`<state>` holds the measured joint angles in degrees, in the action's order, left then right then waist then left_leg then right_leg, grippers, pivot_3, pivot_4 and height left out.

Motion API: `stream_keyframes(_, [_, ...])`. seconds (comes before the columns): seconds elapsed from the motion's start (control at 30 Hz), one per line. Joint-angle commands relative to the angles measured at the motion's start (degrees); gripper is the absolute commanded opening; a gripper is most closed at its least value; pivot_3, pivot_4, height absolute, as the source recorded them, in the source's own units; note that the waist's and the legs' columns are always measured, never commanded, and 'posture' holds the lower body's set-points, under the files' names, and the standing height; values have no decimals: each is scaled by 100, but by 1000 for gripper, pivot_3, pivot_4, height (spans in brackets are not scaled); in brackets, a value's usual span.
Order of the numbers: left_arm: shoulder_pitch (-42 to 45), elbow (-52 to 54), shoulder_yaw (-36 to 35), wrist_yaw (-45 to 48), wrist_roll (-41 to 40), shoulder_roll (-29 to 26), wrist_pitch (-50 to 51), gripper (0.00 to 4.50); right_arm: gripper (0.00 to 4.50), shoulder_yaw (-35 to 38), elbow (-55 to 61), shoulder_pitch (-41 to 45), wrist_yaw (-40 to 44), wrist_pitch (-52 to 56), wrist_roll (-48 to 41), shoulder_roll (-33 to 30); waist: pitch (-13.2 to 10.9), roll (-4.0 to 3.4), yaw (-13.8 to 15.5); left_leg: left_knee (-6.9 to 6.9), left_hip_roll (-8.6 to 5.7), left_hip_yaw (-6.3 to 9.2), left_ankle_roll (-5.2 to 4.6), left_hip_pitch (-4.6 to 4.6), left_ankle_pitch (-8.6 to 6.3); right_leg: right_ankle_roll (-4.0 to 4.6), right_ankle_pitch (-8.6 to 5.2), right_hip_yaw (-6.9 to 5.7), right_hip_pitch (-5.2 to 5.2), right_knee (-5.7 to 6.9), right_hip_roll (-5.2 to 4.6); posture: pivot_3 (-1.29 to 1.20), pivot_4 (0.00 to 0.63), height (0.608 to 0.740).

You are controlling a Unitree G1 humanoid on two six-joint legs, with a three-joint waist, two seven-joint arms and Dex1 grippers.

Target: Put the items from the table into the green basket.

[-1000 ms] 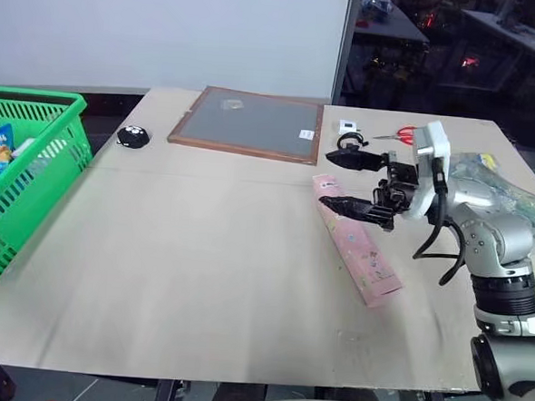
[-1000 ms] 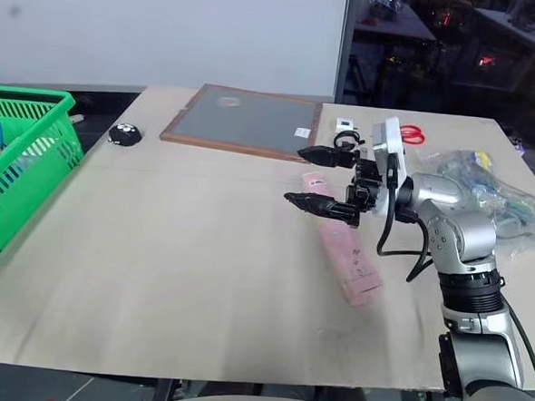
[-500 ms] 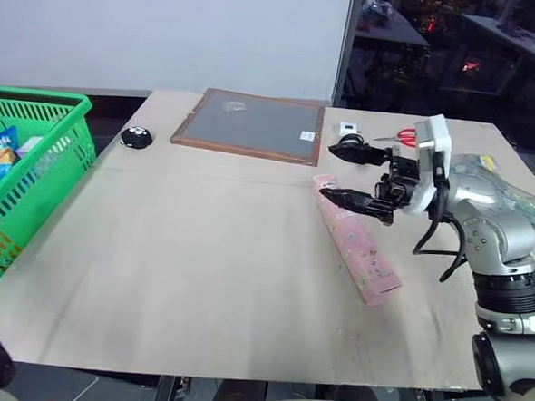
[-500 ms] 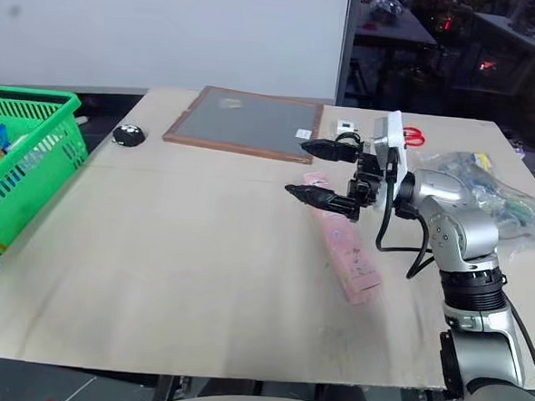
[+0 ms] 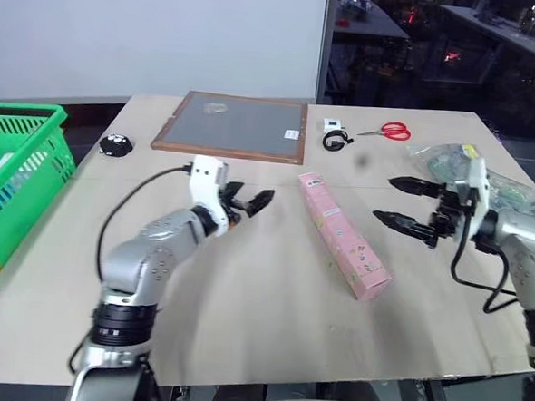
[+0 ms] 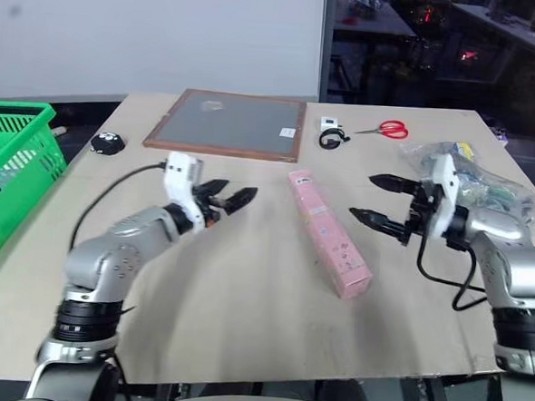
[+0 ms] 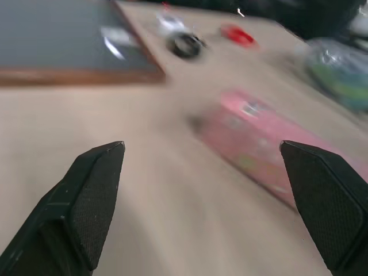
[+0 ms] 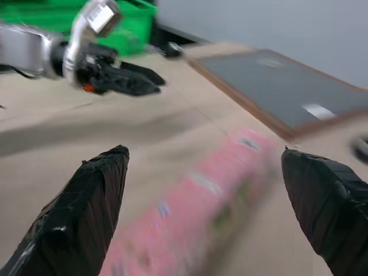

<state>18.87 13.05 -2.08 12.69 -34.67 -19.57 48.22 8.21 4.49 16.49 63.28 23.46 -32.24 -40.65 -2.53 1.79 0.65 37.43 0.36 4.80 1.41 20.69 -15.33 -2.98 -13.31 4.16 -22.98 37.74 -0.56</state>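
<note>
The long pink carton (image 5: 342, 233) lies flat near the middle of the table (image 5: 243, 308), its printed marks too small to read, and the white label on the dark wood-framed board (image 5: 231, 125) at the far side is equally unreadable. The left gripper (image 5: 246, 202) hangs just left of the carton with its fingers spread wide and empty, and the right gripper (image 5: 404, 202) hangs to the carton's right, likewise wide open, holding and touching nothing. The green basket (image 5: 14, 185) stands at the table's left edge, well apart from the carton.
</note>
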Motion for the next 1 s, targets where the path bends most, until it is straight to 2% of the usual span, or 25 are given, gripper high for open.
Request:
stream_keyframes(0.03, [297, -15, 190, -343, 223, 246, 324, 4443, 4500, 452, 586, -368, -200, 14, -154, -123, -3, -7, -84, 1, 0, -3, 0, -1, 0, 0, 0, 7, 0, 1, 5, -27, 0, 740])
stream_keyframes(0.27, [663, -417, 103, -656, 315, 900, 613, 4443, 4500, 1378, 1545, -1690, -807, 247, -391, -135, 11, -32, -311, 21, -3, -10, -1, -9, 1, -24, -15, 24, 22, -15, 16, -140, 0, 740])
stream_keyframes(0.43, [875, -795, 42, -980, 420, 1411, 878, 4443, 4500, 1714, 2024, -2321, -1029, 291, -524, -88, 14, -39, -512, 28, -5, -21, -1, -9, 0, -27, -16, 35, 28, -22, 16, -198, 0, 740])
stream_keyframes(0.7, [1347, -1488, -199, -1741, 778, 2115, 1337, 4443, 4500, 1927, 2461, -2906, -1323, 247, -664, 28, 18, -44, -923, 28, -5, -24, -1, -4, 0, -31, -18, 41, 37, -22, 17, -262, 0, 740])
stream_keyframes(1.0, [1935, -2190, -290, -2405, 1359, 2669, 1618, 4443, 4500, 1961, 2695, -3137, -1522, 206, -730, 123, 38, -76, -1090, 34, -22, -1, -2, -7, -2, -19, -27, 44, 71, -78, 17, -295, 0, 740])
